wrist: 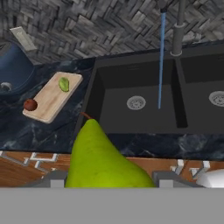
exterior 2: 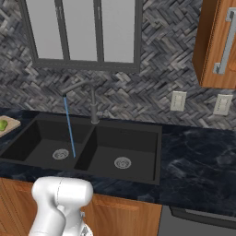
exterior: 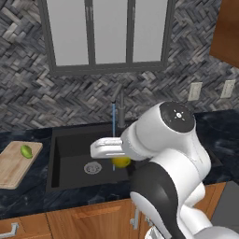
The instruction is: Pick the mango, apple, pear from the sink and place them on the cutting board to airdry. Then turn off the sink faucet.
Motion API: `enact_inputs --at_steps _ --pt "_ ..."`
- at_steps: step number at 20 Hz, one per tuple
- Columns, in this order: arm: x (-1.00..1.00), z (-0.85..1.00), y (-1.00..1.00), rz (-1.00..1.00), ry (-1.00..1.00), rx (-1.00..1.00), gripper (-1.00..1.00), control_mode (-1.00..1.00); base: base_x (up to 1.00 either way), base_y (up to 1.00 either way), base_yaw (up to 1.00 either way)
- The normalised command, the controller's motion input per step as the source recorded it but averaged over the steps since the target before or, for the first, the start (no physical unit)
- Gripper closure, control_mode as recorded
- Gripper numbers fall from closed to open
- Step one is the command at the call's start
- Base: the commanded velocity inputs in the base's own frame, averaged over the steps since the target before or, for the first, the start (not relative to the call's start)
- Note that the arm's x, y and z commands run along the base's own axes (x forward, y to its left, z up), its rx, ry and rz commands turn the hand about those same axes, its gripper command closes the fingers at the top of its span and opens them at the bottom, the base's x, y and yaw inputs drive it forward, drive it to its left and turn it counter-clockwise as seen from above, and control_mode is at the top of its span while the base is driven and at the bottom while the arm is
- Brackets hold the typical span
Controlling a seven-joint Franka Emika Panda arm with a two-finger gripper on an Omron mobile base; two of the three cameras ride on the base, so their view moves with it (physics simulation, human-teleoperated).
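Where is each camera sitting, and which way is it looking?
Left base view: behind the arm to its left, looking forward and down at the sink; the white arm rises lower right, with a yellow-green fruit at its end.
Right base view: behind to the right, looking at both basins; the arm's shoulder shows lower left.
Hand view: on the hand, looking along the gripper, which holds the pear.
All three share the sink faucet, its running water and the cutting board.

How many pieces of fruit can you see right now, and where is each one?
3. A green mango and a red apple lie on the cutting board; the pear sits between the fingers of the gripper, above the counter edge. The arm could hide more.
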Motion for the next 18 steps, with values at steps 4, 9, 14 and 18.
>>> enact_inputs --at_steps 4,9,14,18 --pt "0.0 0.0 0.33 0.03 -0.01 0.0 1.0 -1.0 0.0 0.0 0.0" --pt "0.0 0.0 0.25 0.01 -0.05 0.0 1.0 -1.0 0.0 0.0 0.0" --pt "0.0 -0.01 0.24 0.03 -0.06 0.0 1.0 -1.0 0.0 0.0 0.0" --pt "0.0 -0.14 0.23 0.02 -0.03 0.0 1.0 -1.0 0.0 0.0 0.0"
